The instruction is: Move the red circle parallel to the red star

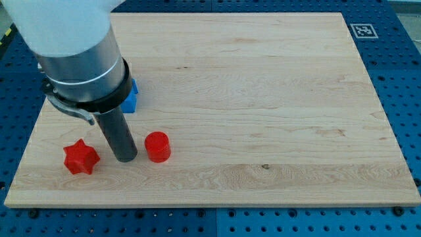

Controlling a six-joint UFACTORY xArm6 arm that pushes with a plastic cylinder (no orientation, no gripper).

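The red circle, a short cylinder, stands on the wooden board near the view's bottom left. The red star lies further left, slightly lower in the view. My tip rests on the board between them, close to the circle's left side and a little right of the star. The tip does not touch the circle.
A blue block sits above the tip, mostly hidden behind the arm's grey body. The wooden board has its bottom edge just below the red blocks. A printed marker tag lies off the board's top right corner.
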